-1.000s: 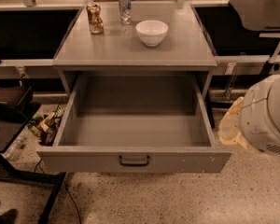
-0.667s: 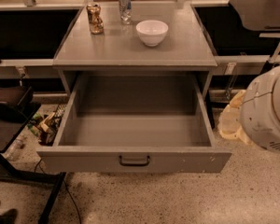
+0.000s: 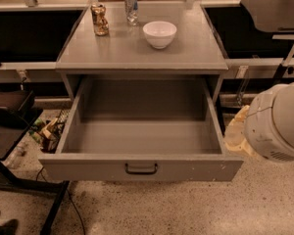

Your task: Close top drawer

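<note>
Camera view: the wide, deep grey top drawer [image 3: 88, 168] stands pulled far out of its cabinet and fills the middle of the picture down toward 6 o'clock. Its tall front panel faces the camera, with a small dark bar handle [image 3: 141, 169] at the panel's centre. The drawer's side walls run back toward 12 o'clock under the flat grey cabinet top [image 3: 132, 53].

On that top, toward 12 o'clock, sits a round white bowl [image 3: 159, 34]. At the bowl's 10 o'clock stands an upright silver drink can [image 3: 131, 7]. At the bowl's 9 o'clock, well apart from it, is a crumpled gold-brown container [image 3: 99, 19].

At 3 o'clock a large white rounded robot housing [image 3: 277, 126] stands just beside the drawer's right front corner; whether it touches the drawer cannot be told. The gripper shows at the housing's left edge, its fingers pale; whether they are apart or together cannot be told.

At 9 o'clock, loose coloured packets [image 3: 46, 131] lie on the speckled stone floor [image 3: 186, 209] beside a black stand [image 3: 10, 131].
</note>
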`<state>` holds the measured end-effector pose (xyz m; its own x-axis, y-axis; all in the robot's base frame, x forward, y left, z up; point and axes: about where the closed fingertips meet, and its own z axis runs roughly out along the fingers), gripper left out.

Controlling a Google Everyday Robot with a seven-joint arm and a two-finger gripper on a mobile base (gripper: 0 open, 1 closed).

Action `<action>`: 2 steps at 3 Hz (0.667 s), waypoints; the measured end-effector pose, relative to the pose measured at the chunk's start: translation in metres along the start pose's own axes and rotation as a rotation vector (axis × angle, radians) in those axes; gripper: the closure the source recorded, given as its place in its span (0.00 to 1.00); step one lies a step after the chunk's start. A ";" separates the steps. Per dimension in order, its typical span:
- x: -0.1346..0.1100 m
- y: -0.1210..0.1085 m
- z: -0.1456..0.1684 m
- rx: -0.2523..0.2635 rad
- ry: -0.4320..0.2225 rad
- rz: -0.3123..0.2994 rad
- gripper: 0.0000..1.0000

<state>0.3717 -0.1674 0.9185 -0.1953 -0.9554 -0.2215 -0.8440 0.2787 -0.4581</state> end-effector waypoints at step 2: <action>0.074 0.030 0.114 -0.108 -0.061 0.090 1.00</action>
<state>0.3891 -0.2190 0.7904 -0.2442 -0.9185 -0.3111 -0.8741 0.3474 -0.3394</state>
